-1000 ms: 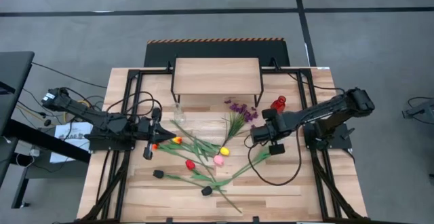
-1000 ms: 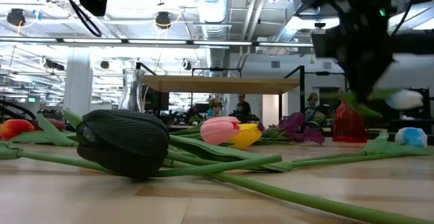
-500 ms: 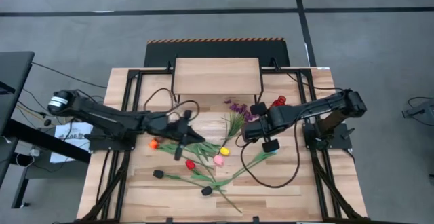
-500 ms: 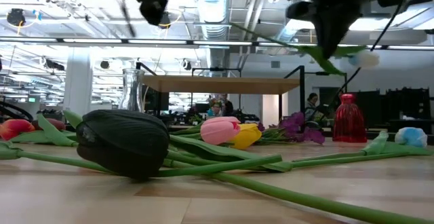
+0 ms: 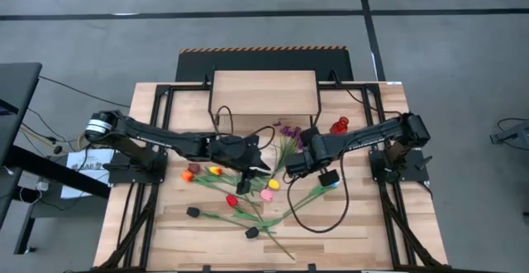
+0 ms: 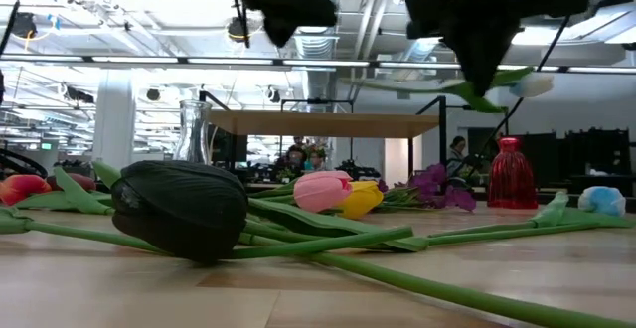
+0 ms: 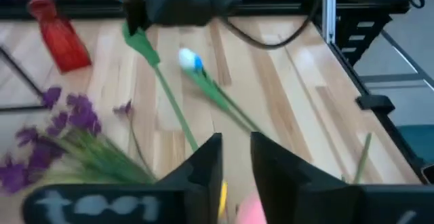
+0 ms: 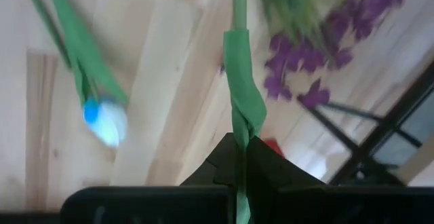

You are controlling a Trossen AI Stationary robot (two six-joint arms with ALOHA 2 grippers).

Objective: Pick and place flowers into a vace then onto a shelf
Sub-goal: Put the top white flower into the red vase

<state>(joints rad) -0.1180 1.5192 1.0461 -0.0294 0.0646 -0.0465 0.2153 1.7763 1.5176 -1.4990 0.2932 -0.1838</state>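
The right gripper (image 5: 296, 167) has its dark fingers clenched on the thin green stem of a white-and-blue flower (image 5: 331, 182), lifted above the slatted wooden tabletop (image 5: 355, 223). The left gripper (image 7: 234, 157), fingers parted with nothing between them, hovers over the other soft-headed flowers (image 5: 240, 192) lying on the boards. The light-wood shelf (image 5: 264, 91) stands at the far edge.

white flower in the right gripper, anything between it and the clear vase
Yes: the open left gripper and its arm lie between the right gripper, shut on the white flower, and the clear vase.
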